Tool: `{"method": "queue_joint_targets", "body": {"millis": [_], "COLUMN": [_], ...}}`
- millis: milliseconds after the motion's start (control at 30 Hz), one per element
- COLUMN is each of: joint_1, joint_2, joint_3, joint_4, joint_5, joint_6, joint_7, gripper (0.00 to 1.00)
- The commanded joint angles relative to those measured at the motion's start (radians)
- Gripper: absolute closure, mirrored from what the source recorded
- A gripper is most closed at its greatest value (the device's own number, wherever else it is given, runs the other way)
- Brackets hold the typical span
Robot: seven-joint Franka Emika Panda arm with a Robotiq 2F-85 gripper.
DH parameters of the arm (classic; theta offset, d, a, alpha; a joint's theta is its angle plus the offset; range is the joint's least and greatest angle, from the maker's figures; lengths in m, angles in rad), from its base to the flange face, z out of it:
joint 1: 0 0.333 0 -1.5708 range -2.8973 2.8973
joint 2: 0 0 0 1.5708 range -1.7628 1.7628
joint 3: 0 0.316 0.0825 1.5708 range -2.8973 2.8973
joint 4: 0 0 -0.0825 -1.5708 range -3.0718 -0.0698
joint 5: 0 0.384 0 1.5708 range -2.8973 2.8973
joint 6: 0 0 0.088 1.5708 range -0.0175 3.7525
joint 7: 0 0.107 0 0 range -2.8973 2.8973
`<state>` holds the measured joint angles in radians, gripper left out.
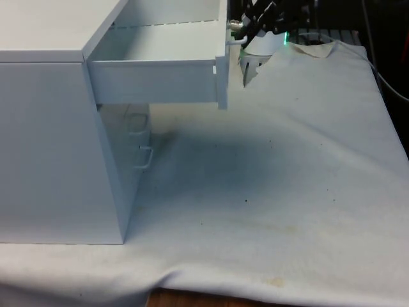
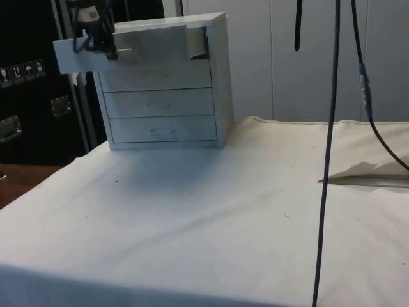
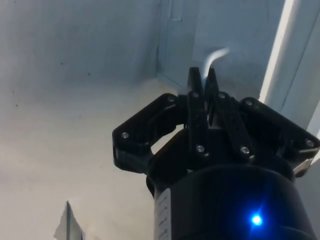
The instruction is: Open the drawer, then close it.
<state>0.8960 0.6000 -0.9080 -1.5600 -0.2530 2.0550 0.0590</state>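
White top drawer (image 1: 153,80) stood pulled well out at the front view's upper left. Gripper (image 3: 202,82) was clamped on its handle (image 3: 214,56). Closing should go straight, without skewing the chest (image 2: 163,80).

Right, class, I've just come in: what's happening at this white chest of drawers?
The robot's gripper is shut on the handle of the top drawer of a white chest of drawers. That drawer is pulled well out; the lower drawers are closed. The chest stands on a table under a white cloth.

black tool (image 3: 205,80) slanting steeply down at shoulder height (fingers pinched nearly together)
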Motion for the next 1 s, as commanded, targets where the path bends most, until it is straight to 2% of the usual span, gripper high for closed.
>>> {"method": "queue_joint_targets", "body": {"millis": [0, 100, 133, 167, 300, 333, 433, 467, 600, 667, 767, 800, 900, 967], "joint_1": [0.006, 0.01, 0.0, 0.007, 0.0, -0.002, -0.002, -0.003, -0.005, -0.006, -0.006, -0.006, -0.004, -0.008], "joint_2": [0.006, 0.012, 0.01, 0.012, 0.012, 0.013, 0.012, 0.013, 0.014, 0.014, 0.013, 0.014, 0.028, 0.035], "joint_3": [0.002, 0.007, 0.008, 0.009, 0.011, 0.01, 0.012, 0.01, 0.01, 0.01, 0.012, 0.01, 0.022, 0.035], "joint_4": [0.012, 0.023, 0.015, 0.023, 0.02, 0.019, 0.019, 0.018, 0.018, 0.018, 0.019, 0.018, 0.019, 0.019], "joint_5": [-0.003, -0.01, -0.012, -0.014, -0.025, -0.026, -0.024, -0.028, -0.03, -0.03, -0.028, -0.031, -0.024, -0.023], "joint_6": [-0.014, -0.028, -0.019, -0.028, -0.026, -0.025, -0.027, -0.024, -0.024, -0.024, -0.027, -0.023, -0.024, -0.023], "joint_7": [0.004, 0.015, 0.01, 0.016, 0.018, 0.017, 0.019, 0.018, 0.018, 0.018, 0.019, 0.018, 0.039, 0.055], "gripper": [1.0, 1.0, 1.0, 1.0, 0.97, 0.88, 0.72, 0.72, 0.51, 0.33, 0.18, 0.18, 0.0, 0.0]}}
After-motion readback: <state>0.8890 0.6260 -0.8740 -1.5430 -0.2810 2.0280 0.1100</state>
